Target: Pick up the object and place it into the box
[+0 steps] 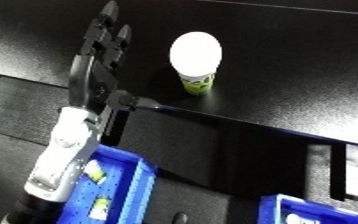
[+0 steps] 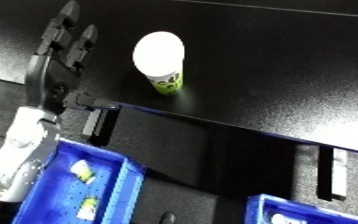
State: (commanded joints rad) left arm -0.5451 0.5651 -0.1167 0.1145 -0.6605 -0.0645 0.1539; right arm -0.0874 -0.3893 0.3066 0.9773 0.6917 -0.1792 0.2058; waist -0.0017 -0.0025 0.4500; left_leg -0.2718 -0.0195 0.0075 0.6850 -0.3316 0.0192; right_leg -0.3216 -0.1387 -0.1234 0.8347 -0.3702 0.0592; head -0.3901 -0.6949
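- Left hand [image 1: 100, 60] is over the counter [image 1: 282, 65], fingers straight and spread, pointing away from the robot, holding nothing.
- Right hand doesn't show in either view.
- Cup [image 1: 195, 61] stands upright on the counter just to the right of the left hand, near but apart from the fingers. White lid on top, green print on the lower wall.
- Step in hand, as I read it: the reach, with the grasp not yet made.
- To do it well: bring the hand sideways toward the cup wall, keep the thumb opposite the fingers, and close round the body below the lid, not on the lid.
- The cup looks light and top-wide, so a finger brushing it first would likely tip it or push it away. Approach squarely and close only once the cup is between thumb and fingers.
- Lift straight up before swinging back, so the base clears the counter edge.
- Left bin [image 2: 127, 175]: blue, below the counter edge beside the left forearm. It holds at least two small pale items with green marks; can't tell what they are.
- Right bin [image 2: 273, 212]: blue, only a corner shows at the lower edge, with something pale inside, unclear.
- Left bin is the nearer drop for this hand; release low over it, clear of the near wall.
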